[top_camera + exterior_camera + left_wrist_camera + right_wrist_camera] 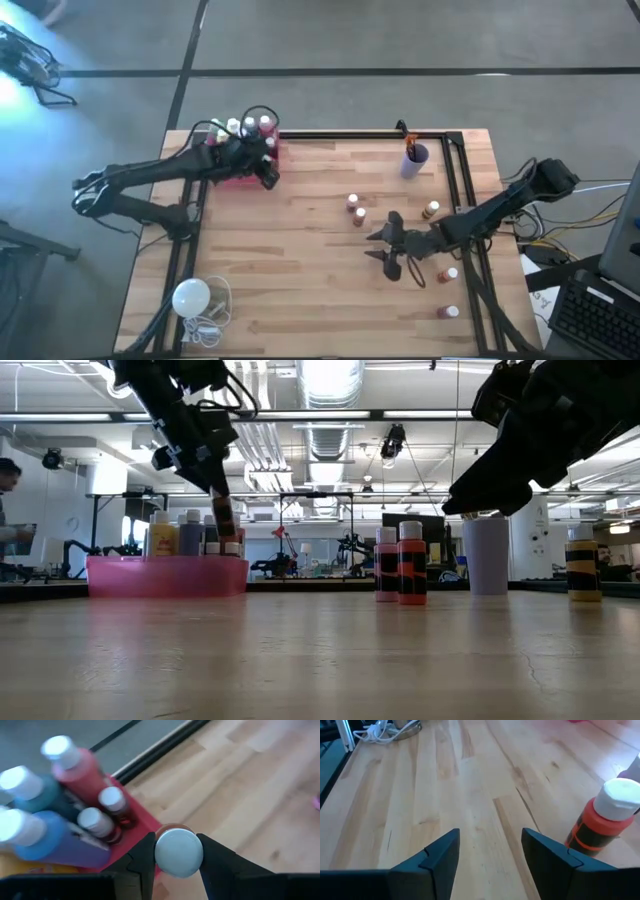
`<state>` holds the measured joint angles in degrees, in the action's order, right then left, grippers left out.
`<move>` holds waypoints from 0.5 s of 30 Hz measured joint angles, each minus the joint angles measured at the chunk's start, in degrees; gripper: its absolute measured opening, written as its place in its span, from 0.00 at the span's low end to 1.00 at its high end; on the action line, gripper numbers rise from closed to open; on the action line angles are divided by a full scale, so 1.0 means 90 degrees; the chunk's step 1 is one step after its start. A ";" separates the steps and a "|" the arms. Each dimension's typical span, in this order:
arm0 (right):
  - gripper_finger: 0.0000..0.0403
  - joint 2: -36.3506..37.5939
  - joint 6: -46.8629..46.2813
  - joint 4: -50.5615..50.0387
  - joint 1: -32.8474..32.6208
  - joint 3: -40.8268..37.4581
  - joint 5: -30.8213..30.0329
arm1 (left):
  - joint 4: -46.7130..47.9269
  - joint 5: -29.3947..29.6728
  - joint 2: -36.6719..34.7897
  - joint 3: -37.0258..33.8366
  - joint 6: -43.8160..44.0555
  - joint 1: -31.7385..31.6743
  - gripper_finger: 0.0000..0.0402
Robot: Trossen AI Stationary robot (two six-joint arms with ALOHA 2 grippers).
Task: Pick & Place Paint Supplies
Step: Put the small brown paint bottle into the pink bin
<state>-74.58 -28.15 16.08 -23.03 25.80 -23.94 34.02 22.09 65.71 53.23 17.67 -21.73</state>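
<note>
The left gripper (268,172), upper left of the high view, pinches a small white-capped paint bottle (178,853) at the pink tray's (165,575) rim and should lower it upright before releasing; the right gripper (490,855) stands spread, empty

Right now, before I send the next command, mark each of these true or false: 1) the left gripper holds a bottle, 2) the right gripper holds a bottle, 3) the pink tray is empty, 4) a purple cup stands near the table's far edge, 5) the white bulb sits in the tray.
1) True: the left gripper is shut on a small white-capped bottle beside the pink tray.
2) False: the right gripper is open over bare wood; an orange bottle stands beside it.
3) False: several bottles stand in it.
4) True: the purple cup is there.
5) False: the white bulb lies at the table's near left corner.
</note>
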 joint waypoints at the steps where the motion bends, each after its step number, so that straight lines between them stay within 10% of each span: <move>1: 0.51 0.0016 0.0010 0.0000 0.0000 0.0000 -0.0005 | 0.0003 0.0000 0.0000 -0.0002 0.0000 -0.0103 0.32; 15: 0.48 0.0023 0.0171 0.0004 0.0001 -0.0012 -0.0010 | -0.0501 -0.0102 0.0856 0.0002 0.0285 -0.0709 0.32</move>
<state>-74.37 -26.61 16.11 -23.02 25.69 -24.03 29.51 21.17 73.42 53.25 20.23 -28.10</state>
